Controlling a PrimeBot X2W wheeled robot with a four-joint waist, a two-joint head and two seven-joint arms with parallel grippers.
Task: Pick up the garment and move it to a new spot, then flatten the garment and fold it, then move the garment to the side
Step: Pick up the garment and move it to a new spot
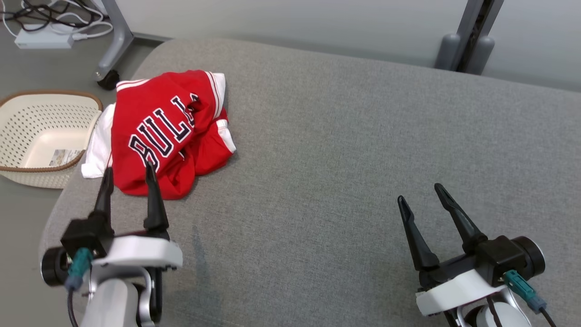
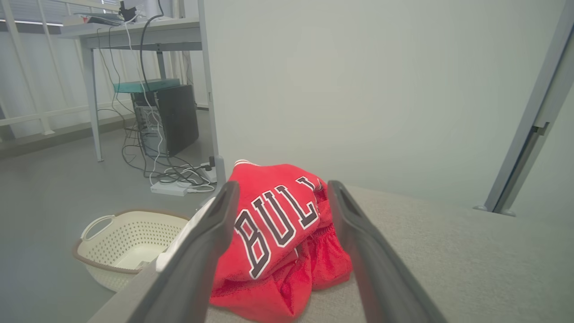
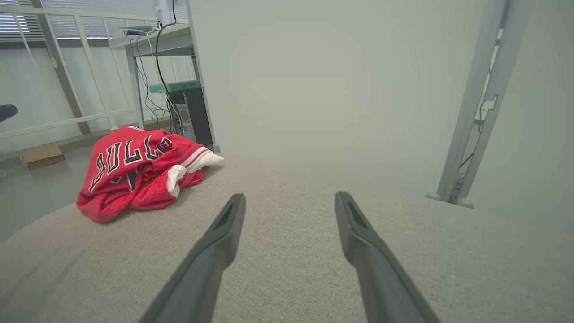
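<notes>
basket (image 1: pixel 27 122): floor, perhaps a label (image 1: pixel 66 156) inside | cables (image 1: pixel 45 18): floor | computer tower (image 2: pixel 175 119): under desk (image 2: pixel 134 36)

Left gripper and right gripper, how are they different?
The left gripper sits at the red jersey's edge; the right gripper is far from it, over grey cushion. The left gripper's fingers point almost straight up the head view; the right gripper's lean left. Both are open and empty.

Even soft light, faint shadows, wrist-view edges warped.
</notes>
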